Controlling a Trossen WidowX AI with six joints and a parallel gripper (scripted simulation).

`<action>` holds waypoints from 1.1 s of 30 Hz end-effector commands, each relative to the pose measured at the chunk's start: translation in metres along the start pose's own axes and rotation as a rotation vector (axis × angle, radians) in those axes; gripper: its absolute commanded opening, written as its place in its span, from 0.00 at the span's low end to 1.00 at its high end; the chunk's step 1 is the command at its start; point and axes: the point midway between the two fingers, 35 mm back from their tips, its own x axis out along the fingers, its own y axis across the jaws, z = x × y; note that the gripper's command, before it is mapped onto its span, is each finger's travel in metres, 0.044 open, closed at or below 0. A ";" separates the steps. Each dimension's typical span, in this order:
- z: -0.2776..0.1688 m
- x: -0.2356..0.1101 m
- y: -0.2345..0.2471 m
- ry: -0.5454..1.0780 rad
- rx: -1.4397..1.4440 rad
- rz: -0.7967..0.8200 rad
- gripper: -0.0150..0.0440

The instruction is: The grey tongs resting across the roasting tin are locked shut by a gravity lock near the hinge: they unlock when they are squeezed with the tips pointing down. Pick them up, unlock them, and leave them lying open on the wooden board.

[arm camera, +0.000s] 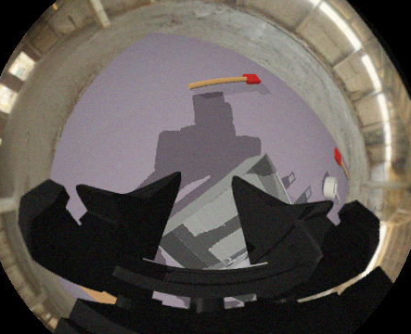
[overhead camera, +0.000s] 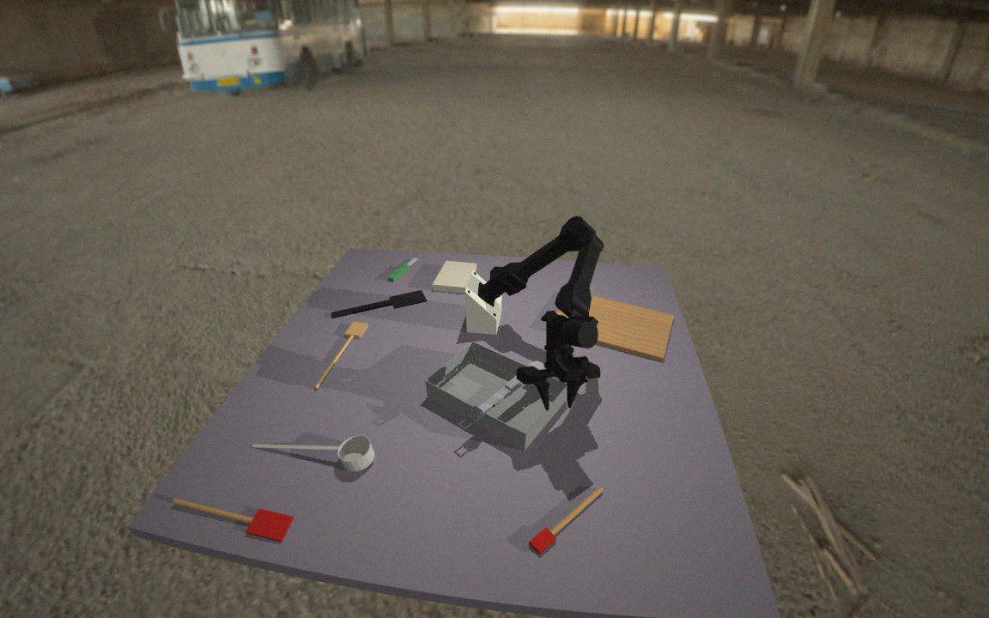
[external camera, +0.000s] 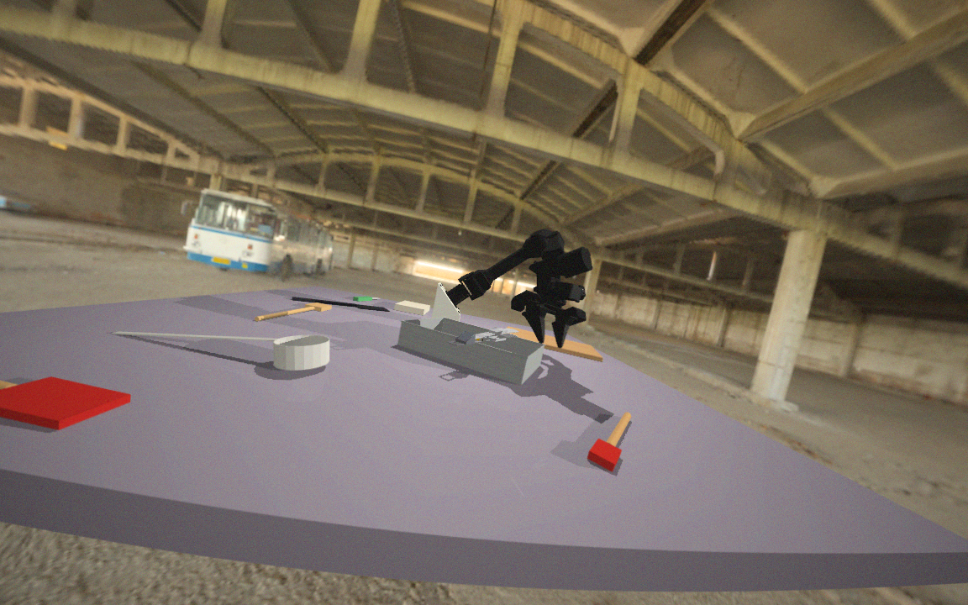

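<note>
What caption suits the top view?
Open gripper hovers over the tin holding the tongs, board behind.

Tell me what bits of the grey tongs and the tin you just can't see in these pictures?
- Top view: the tool and arm cover part of the tongs across the roasting tin.
- Exterior view: the tongs are too small to show the lock.
- Wrist view: the open tool's fingers hide much of the tin.
</note>
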 end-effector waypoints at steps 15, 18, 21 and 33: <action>-0.078 -0.044 -0.143 0.211 0.898 0.204 0.69; -0.088 -0.053 -0.151 0.229 1.102 0.315 0.69; -0.088 -0.053 -0.151 0.229 1.102 0.315 0.69; -0.085 -0.052 -0.150 0.231 1.101 0.313 0.69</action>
